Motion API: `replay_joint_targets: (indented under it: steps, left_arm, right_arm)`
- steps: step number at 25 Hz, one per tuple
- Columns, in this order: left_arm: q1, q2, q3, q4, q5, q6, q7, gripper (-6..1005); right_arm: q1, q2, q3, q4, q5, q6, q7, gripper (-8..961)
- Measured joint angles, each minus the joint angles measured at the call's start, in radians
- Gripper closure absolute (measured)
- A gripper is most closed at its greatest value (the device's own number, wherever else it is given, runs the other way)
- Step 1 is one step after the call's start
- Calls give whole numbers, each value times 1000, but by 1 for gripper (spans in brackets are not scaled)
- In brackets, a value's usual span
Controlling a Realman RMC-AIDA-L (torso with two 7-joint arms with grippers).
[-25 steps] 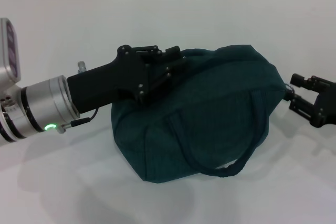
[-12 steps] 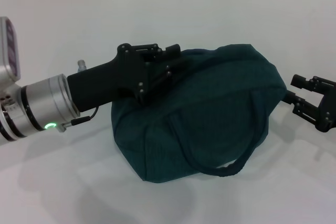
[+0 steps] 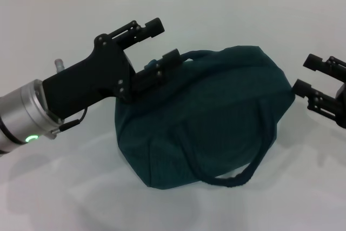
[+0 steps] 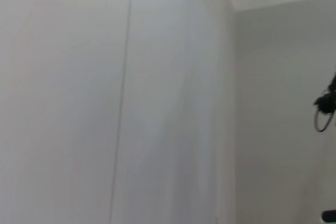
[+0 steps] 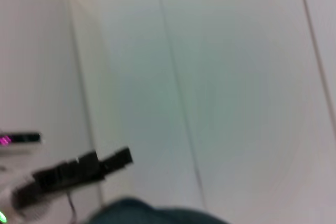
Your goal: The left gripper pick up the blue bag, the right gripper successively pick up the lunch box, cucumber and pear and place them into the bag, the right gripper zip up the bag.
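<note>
Black two-finger left gripper (image 3: 157,44) is hanging spread open, holding nothing, at the upper left end of your dark teal-blue soft fabric bag (image 3: 216,117), lying closed on the white table (image 3: 65,187). Right gripper (image 3: 313,79) is rising, open, off the opposite end. Only the right wrist view is catching the bag's edge (image 5: 152,211).

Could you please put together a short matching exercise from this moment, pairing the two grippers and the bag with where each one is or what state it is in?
Column one:
1. left gripper
2. right gripper
3. blue bag

Column two:
a. sits on the white table, closed, one loop handle hanging down its front
b. open, at the bag's upper left, lower finger by the far handle
c. open, just off the bag's right end, holding nothing

Pairs: 1-b, 2-c, 3-a
</note>
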Motion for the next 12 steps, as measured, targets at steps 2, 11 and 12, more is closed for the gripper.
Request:
replay_joint_targets:
  steps: [2, 11, 12]
  left_arm:
    - [2, 2, 1, 1, 7, 24, 5, 522]
    - [41, 7, 2, 7, 68, 89, 41, 208]
    - [47, 7, 0, 7, 75, 89, 42, 187]
  right_arm:
    - [1, -8, -2, -18, -24, -59, 7, 463]
    - [2, -58, 5, -148, -78, -197, 148, 314]
    - [2, -59, 5, -158, -82, -197, 156, 315]
